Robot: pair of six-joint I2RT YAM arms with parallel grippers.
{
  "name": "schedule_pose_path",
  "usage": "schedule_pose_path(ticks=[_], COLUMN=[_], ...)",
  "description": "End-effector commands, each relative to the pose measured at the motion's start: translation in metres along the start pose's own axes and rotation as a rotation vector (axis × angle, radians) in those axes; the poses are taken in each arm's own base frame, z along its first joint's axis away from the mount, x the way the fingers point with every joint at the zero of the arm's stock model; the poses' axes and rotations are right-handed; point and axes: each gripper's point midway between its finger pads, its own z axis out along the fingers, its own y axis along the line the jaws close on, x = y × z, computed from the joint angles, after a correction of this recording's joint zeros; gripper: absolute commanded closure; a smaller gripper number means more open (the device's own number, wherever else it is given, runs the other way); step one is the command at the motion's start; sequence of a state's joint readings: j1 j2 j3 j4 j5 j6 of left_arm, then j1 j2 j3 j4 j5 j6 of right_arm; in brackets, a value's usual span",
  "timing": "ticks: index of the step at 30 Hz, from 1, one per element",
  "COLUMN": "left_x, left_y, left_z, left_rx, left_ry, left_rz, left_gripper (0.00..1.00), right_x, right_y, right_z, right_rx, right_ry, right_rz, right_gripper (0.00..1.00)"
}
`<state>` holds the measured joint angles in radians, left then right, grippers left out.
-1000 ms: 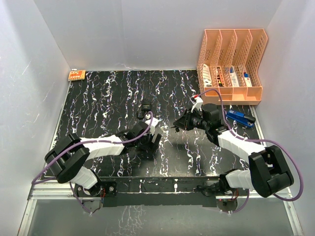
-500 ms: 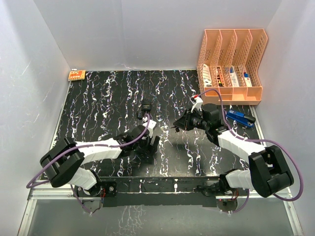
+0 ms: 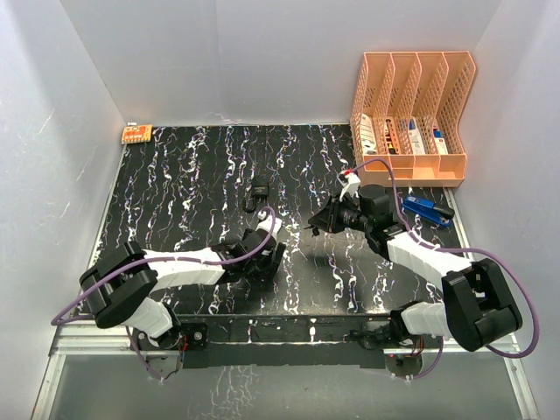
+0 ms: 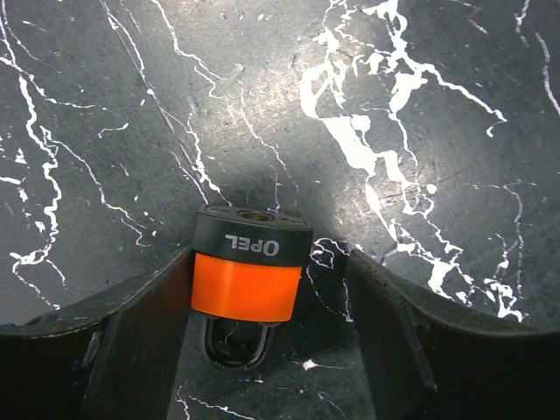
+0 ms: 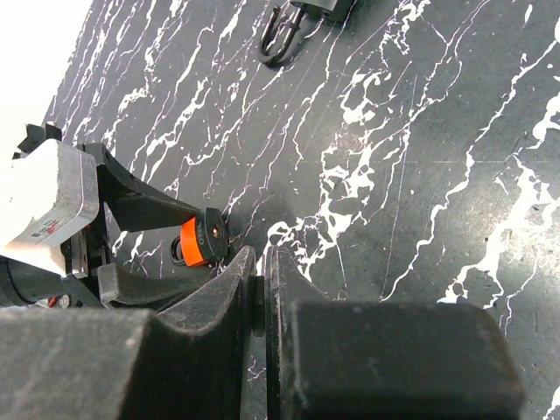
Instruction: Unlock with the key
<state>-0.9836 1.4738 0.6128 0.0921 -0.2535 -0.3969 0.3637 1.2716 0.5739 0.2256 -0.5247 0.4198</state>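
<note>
- Between the released fingers of my left gripper [image 4: 267,267] lies the orange padlock [image 4: 248,284], flat on the black table [image 4: 420,105].
- My right gripper [image 5: 260,262] hangs near, fingers clenched; what they hold I cannot tell.

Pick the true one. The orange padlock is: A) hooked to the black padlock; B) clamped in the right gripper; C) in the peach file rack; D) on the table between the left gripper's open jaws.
D: in the left wrist view the orange padlock lies on the table inside the left gripper, jaws spread either side.
</note>
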Motion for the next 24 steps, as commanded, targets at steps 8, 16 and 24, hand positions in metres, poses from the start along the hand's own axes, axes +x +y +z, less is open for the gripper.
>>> schedule_pose_path(ticks=[8,16,24], left_x=[0.084,0.08,-0.006], left_y=[0.015,0.013,-0.007], left_z=[-0.005,0.0,0.007], left_rx=[-0.081,-0.075,-0.008], left_ry=[0.273,0.251,-0.051], left_rz=[0.008,0.021,0.141], left_gripper=[0.51,1.0,1.0], right_x=[-0.021,-0.022,-0.022], right_y=[0.008,0.006,0.0], right_z=[0.0,0.001,-0.001], right_rx=[-0.024,-0.018,0.024], right_ry=[-0.042,-0.038,-0.038], right_rz=[-0.047,-0.056,-0.074], right_gripper=[1.0,1.0,1.0])
